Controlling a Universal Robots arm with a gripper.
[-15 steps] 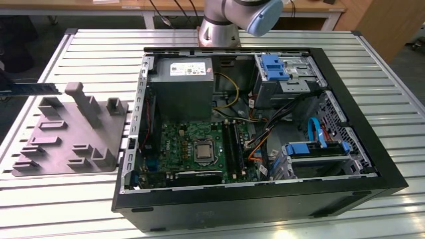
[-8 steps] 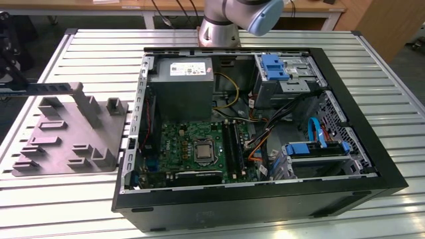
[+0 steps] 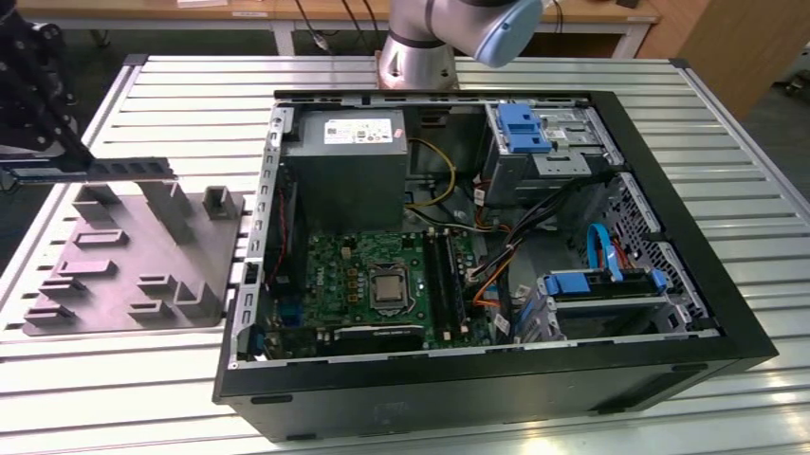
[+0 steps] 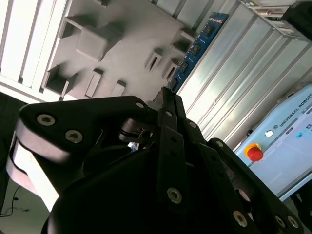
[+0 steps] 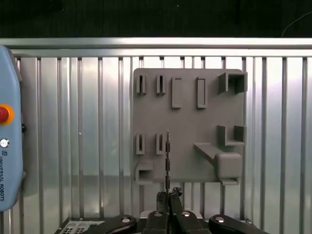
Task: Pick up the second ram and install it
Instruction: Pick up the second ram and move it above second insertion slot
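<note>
Ram (image 3: 133, 169) is pinched near its middle in the gripper (image 3: 70, 163), fingers closed right down on it so there's no gap besides the strip itself. It sticks out lengthwise past the fingertips. In the exterior view it sits roughly level over the far edge of the grey tray (image 3: 127, 275), one end toward the case (image 3: 506, 389), well apart from the green board (image 3: 341, 265) inside. It looks clear of the tray's posts, but I honestly can't say for sure from that angle. In the second wrist view the gripper (image 4: 168, 97) is clamped on the blue ram (image 4: 195, 48) and you can make out its row of dark chips, with the tray (image 4: 126, 44) behind it; the gripper's body blocks the middle it holds and most of the far half. In the first wrist view the ram (image 5: 167, 156) is edge-on, just a thin line rising from the gripper (image 5: 168, 194) across the tray (image 5: 195, 126), so no chips to see there. A pendant (image 5: 9, 146) with a red button lies on the table (image 3: 708, 104) nearby. In the exterior view the gripper is dark and cut off by the exterior view's left edge. The arm (image 3: 431, 38) stands behind the case.
</note>
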